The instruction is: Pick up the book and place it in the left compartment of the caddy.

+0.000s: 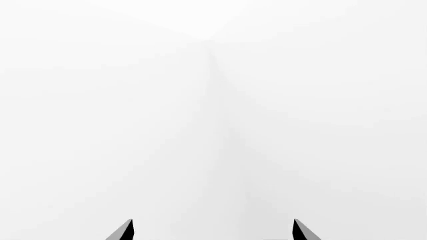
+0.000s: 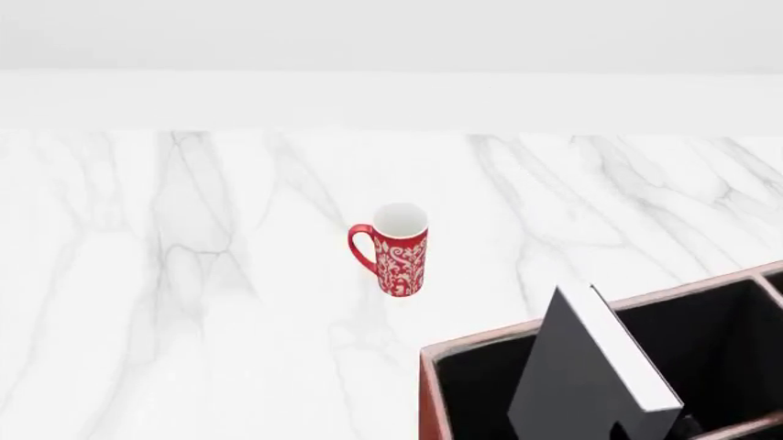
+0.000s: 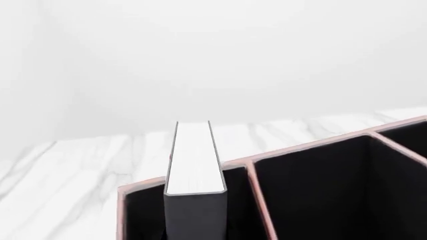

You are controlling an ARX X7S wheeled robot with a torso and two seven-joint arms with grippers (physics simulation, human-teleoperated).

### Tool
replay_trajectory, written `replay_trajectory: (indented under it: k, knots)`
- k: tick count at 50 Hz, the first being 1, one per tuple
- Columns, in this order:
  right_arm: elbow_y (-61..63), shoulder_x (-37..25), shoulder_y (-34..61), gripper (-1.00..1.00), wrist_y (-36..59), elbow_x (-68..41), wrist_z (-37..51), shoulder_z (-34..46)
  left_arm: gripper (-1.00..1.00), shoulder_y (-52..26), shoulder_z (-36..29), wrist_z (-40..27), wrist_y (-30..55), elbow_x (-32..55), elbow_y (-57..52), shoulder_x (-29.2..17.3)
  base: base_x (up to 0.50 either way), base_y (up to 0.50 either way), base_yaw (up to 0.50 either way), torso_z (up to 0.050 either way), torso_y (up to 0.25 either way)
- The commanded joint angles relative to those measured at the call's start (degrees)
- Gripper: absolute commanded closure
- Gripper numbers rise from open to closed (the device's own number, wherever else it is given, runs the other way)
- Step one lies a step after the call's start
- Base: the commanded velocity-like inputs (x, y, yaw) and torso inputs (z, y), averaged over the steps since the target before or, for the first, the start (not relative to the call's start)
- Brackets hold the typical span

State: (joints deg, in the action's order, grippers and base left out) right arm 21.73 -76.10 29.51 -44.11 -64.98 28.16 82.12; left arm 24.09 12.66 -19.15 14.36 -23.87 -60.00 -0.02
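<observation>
The black book (image 2: 585,367) with white page edges (image 3: 194,159) stands tilted inside the left compartment (image 2: 471,390) of the reddish-brown caddy (image 2: 427,403), its top well above the rim. In the right wrist view the book (image 3: 193,215) sits dead centre between the caddy's outer wall (image 3: 121,215) and a pale-edged divider (image 3: 261,200). My right gripper holds the book's lower end; its fingers are lost against the black lining. My left gripper (image 1: 213,231) is open, facing blank white with nothing between its fingertips (image 1: 125,231).
A red patterned mug (image 2: 398,249) stands upright on the marble tabletop (image 2: 183,275), behind and left of the caddy. The caddy's smaller slots (image 3: 333,190) lie to the right of the book. A white wall runs behind the table.
</observation>
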Motion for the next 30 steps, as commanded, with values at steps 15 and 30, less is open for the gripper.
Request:
replay_trajectory:
  k: [15,30]
  knots:
    - [-4.78,3.2,2.22,1.0,-0.59,4.42,-0.33,-1.41,-1.0,-0.51,-0.45,0.23,0.94,-0.82,0.0,0.0,0.0,0.0,0.0,0.0,0.001]
    - [-7.7,5.79,1.67,1.0,1.72,7.9,0.7,-0.95,-1.0,-0.19,-0.04,0.05,0.46,-0.52,0.0,0.0,0.0,0.0,0.0,0.001,0.001]
